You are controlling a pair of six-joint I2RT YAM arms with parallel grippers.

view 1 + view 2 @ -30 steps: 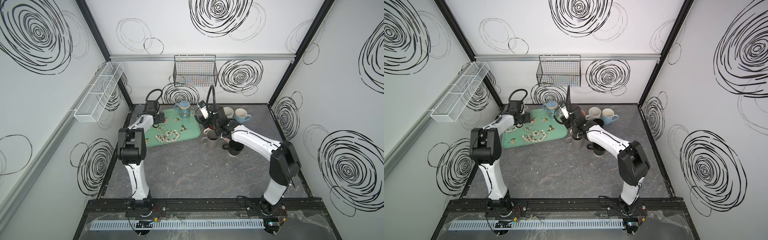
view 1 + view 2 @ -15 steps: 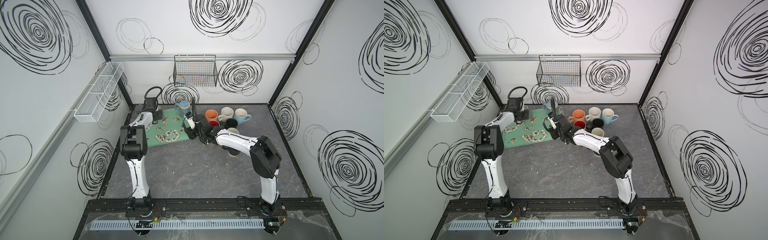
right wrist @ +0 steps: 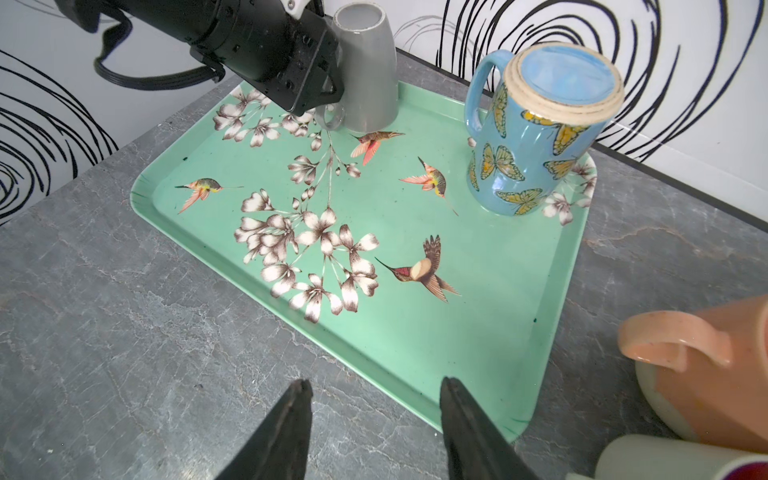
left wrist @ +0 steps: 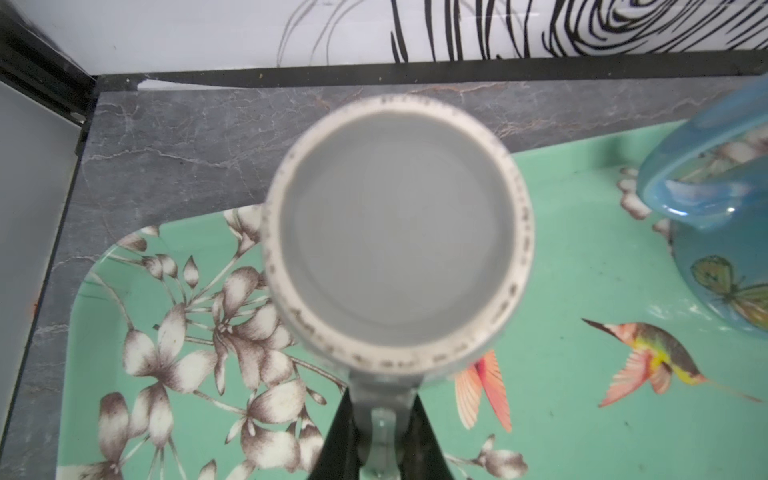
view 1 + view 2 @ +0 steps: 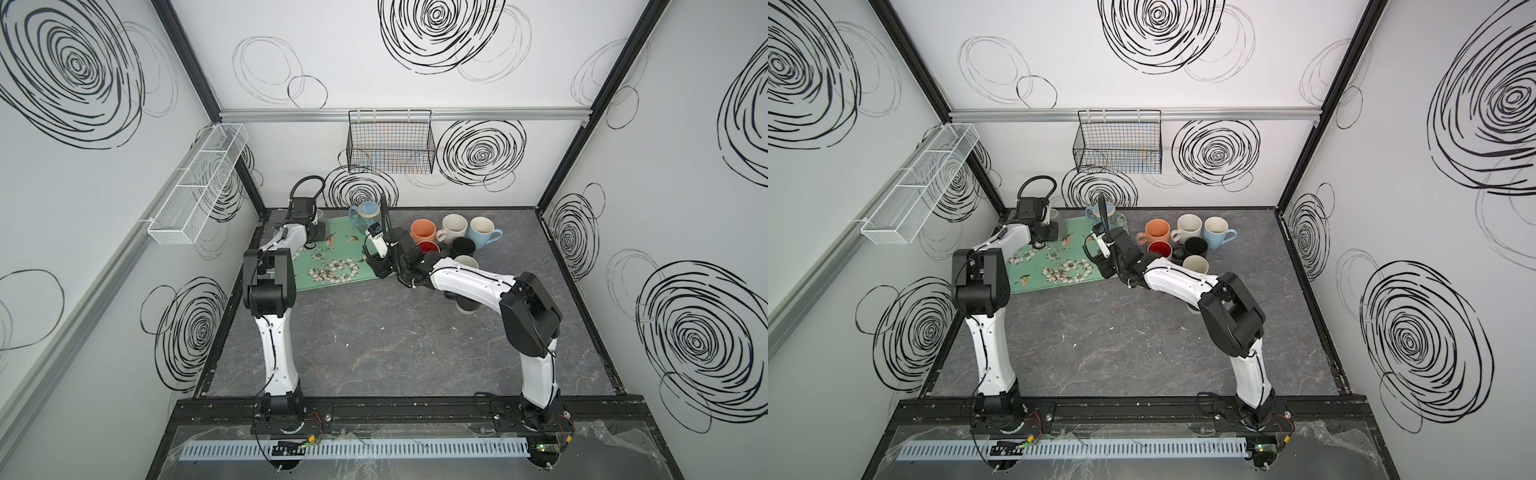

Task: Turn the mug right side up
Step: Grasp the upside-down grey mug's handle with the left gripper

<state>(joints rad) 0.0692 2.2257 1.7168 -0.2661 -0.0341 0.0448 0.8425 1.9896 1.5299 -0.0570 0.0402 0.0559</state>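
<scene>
The left gripper (image 4: 380,422) clenches the handle of the upside-down grey ceramic mug (image 3: 368,79) at the far left corner of the mint-green flowered tray (image 3: 415,332), likely so a wrist roll can right it; the right gripper (image 3: 374,424) hangs released by its near right corner

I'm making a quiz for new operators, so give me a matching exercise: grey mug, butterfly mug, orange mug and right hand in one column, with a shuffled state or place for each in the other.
Column 1
1. grey mug
2. butterfly mug
3. orange mug
4. right hand

Column 2
A. open, holding nothing
B. upside down on the tray, untouched
C. upright on the table, off the tray
D. upside down, handle gripped by the left hand

Pairs: 1-D; 2-B; 3-C; 4-A
</scene>
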